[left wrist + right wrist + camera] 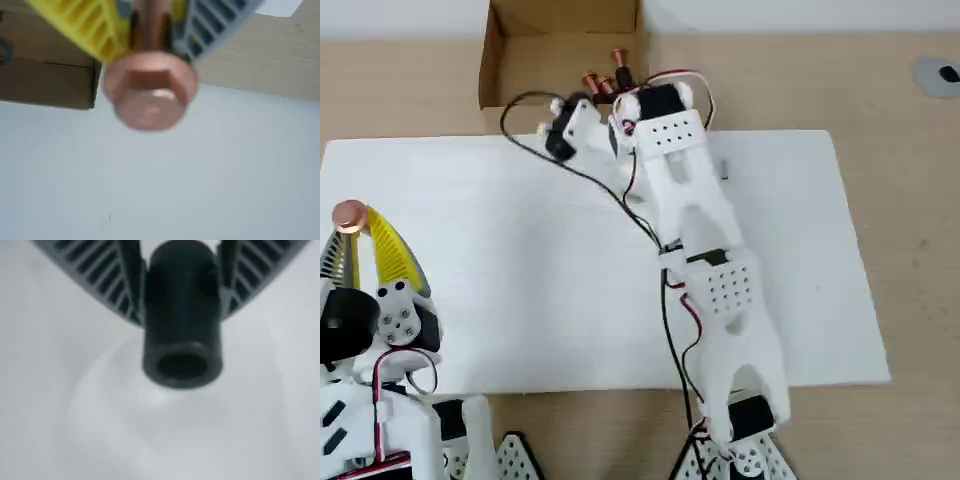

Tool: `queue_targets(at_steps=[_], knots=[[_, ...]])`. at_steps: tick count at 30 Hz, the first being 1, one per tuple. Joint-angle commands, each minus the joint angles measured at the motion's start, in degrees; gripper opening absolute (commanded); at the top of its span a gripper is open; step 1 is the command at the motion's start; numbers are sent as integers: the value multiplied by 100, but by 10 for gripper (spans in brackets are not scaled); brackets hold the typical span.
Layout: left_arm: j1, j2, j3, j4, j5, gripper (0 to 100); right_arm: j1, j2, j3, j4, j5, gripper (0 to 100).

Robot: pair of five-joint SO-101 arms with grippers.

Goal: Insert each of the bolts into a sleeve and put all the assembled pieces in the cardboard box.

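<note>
At the near left I have my left gripper [355,238] clamped on a copper bolt [348,215], its head sticking out past the fingertips, over the left edge of the white sheet [520,270]. The cardboard box [492,60] sits at the far edge, with three copper-headed pieces [604,85] in its near right corner. My right arm [690,200] stretches from the near middle to that corner. Its wrist view shows my right gripper [181,300] pinching a dark sleeve [182,340], open bore outward, above a white surface.

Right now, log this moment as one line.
left gripper: shut on bolt | right gripper: shut on sleeve | box: holds pieces
</note>
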Motion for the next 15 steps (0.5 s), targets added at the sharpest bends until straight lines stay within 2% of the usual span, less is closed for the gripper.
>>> queue_targets(at_steps=[1,6,11,15], knots=[[-70,-40,-281,18,-26,6,163,-470,-585,97,-211,10],[-70,-40,-387,35,-9,5,136,-901,13,97,-193,10],[-70,-40,-387,35,-9,5,4,-1147,1745,97,290,10],[-70,-40,-387,35,-9,5,-154,-1578,2879,88,352,10]])
